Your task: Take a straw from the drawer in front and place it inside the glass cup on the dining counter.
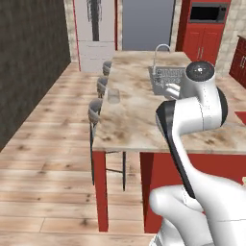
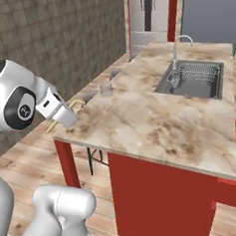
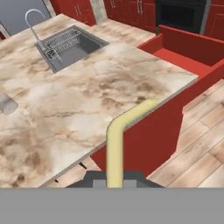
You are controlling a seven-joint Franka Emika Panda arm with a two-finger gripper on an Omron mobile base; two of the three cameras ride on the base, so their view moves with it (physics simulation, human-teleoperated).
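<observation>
In the hand view the gripper (image 3: 114, 183) sits at the bottom centre, closed tight on the straw (image 3: 115, 144), which rises from between the dark finger tips, bends, and angles toward the upper right. The finger tips themselves are mostly cut off by the bottom of the frame, so little of the grip can be made out. Behind the straw the dining counter (image 3: 65, 109) fills the left and centre, with its sink (image 3: 70, 46) at upper left. The glass cup (image 3: 6, 104) lies at the left edge, partly cut off and faint against the marble. The open red drawer (image 3: 188, 57) shows at upper right, its right end out of frame.

In the right base view the gripper (image 2: 73, 112) is at centre left, just off the counter's near left corner; the straw (image 2: 76, 102) peeks out as a thin yellow line, partly hidden behind the white hand. The glass cup (image 2: 106, 89) stands upright near the counter's left edge, well apart from the gripper.

In the left base view the cup (image 1: 113, 96) is barely visible at centre left on the counter (image 1: 134, 120), and the arm hides part of the sink (image 1: 168, 77).
</observation>
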